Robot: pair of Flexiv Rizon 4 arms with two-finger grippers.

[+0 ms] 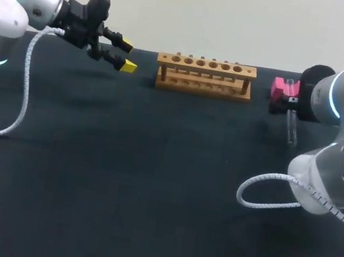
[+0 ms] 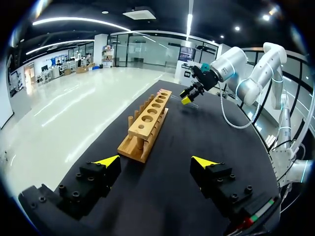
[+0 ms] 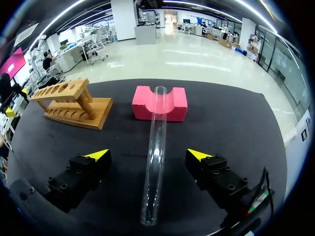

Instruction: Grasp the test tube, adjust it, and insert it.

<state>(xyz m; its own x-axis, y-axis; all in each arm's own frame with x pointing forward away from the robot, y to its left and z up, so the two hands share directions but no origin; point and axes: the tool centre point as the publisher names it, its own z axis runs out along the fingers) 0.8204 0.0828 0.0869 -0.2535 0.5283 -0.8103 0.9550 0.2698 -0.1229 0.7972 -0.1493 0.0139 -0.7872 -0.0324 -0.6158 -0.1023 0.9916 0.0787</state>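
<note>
The test tube is seen at the upper right of the head view, one end laid in the groove of the pink block. The right gripper is held with its fingers spread on either side of the tube, neither touching it. At the upper left, the left gripper is likewise spread over the black table, and the wooden rack is set at upper centre
</note>
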